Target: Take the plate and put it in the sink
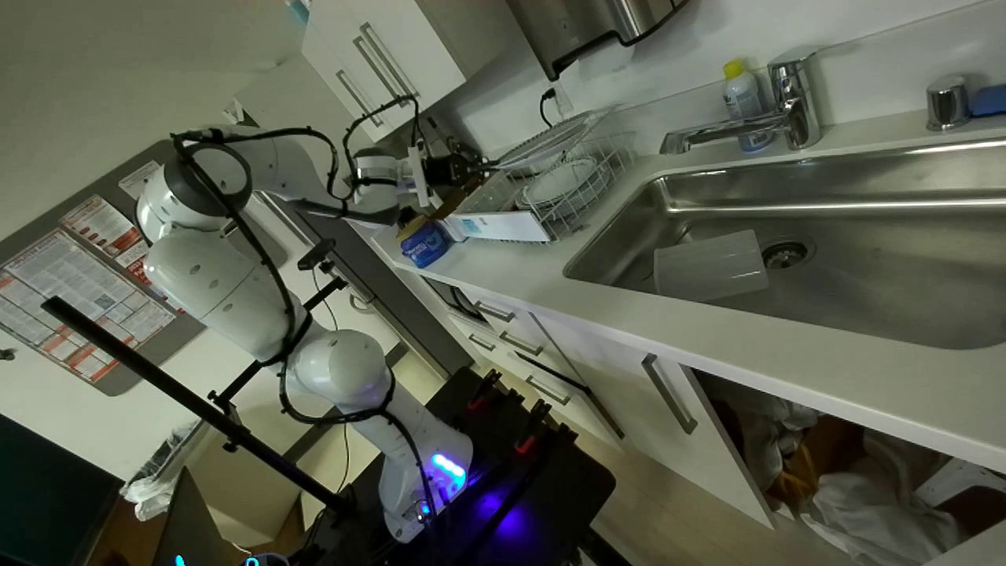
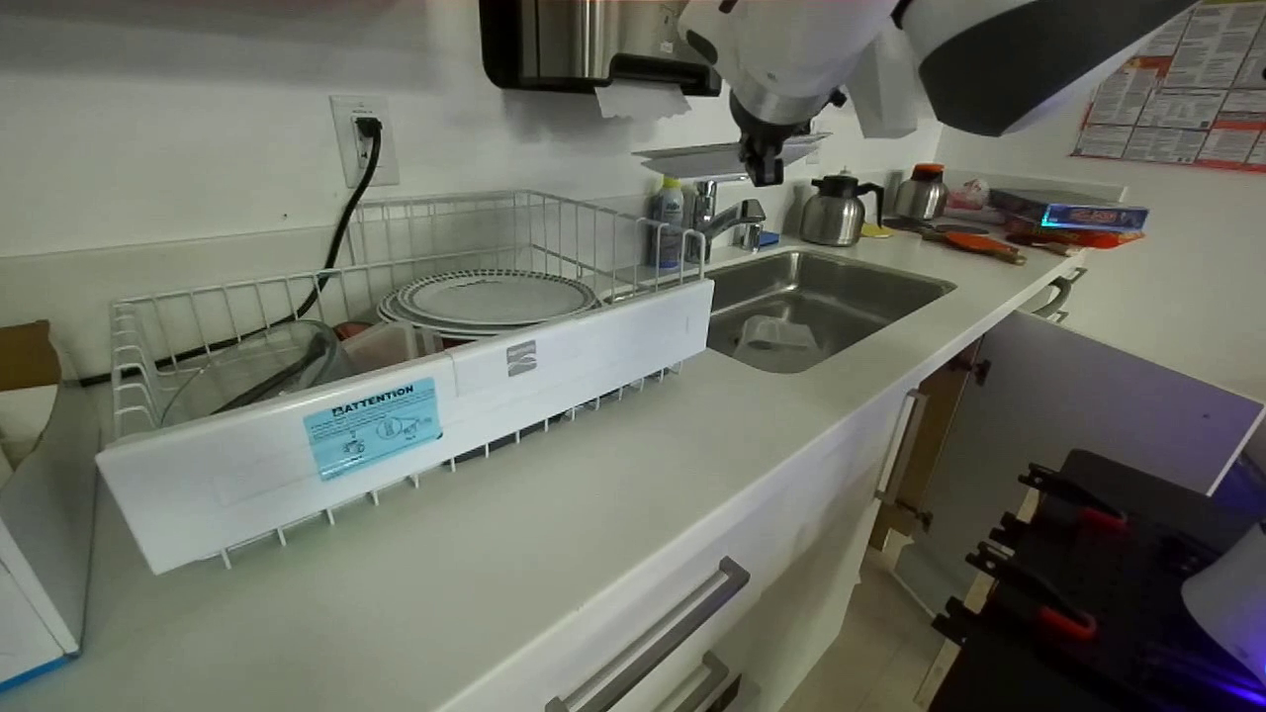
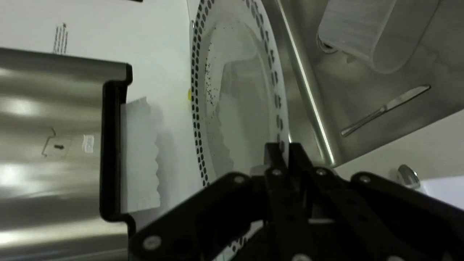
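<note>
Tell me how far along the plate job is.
Done: the plate looks picked up, raised in the air in an exterior view. In hand: the fingers pinch its rim in the wrist view. Left: it isn't in the sink yet, so likely bring it over, lower it and let go.

Between the 2 fingers [image 3: 273, 156] of the 1 gripper [image 3: 285, 154]: 1 plate [image 3: 239, 94]. Lower than the gripper: 1 sink [image 1: 888, 275], 1 knife [image 3: 386, 108], 1 translucent container [image 1: 711, 267] and 1 dish rack [image 2: 613, 346], its stacked dishes [image 2: 499, 297] uncountable. Beyond the gripper in an exterior view: 1 tap [image 2: 742, 213], 1 bottle [image 2: 669, 210], 2 steel jugs [image 2: 834, 218]. To the gripper's side in the wrist view: 1 paper dispenser [image 3: 54, 145].
</note>
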You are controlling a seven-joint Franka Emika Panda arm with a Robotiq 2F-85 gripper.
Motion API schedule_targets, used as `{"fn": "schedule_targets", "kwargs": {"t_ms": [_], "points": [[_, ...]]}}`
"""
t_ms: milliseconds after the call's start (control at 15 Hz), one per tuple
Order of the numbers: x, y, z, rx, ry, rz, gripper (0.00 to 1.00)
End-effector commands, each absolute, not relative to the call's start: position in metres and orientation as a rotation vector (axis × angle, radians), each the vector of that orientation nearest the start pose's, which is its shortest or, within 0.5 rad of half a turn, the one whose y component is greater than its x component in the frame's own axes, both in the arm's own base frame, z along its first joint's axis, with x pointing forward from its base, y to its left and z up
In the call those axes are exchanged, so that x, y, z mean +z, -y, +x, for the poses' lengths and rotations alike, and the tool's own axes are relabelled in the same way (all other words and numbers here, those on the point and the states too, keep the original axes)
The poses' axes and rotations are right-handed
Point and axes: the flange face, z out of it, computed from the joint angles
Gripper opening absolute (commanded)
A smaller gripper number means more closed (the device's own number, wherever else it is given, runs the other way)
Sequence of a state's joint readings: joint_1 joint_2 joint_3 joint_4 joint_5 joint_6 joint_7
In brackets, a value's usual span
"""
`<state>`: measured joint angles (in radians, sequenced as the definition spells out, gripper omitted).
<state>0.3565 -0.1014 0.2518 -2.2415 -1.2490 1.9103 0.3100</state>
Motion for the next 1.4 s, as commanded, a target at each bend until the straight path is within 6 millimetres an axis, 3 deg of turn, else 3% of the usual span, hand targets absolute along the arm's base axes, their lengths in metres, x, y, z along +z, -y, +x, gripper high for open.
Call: {"fn": "schedule_targets", "kwargs": {"t_ms": [0, 200, 600, 933, 1333], "points": [[0.462, -0.203, 0.42, 0.349, -0.733, 1.796, 0.02], [0.466, -0.18, 0.408, 0.322, -0.665, 1.811, 0.02], [0.461, -0.105, 0.402, 0.271, -0.559, 1.832, 0.02], [0.457, -0.048, 0.405, 0.232, -0.503, 1.839, 0.02], [0.445, 0.004, 0.42, 0.268, -0.537, 1.844, 0.02]]}}
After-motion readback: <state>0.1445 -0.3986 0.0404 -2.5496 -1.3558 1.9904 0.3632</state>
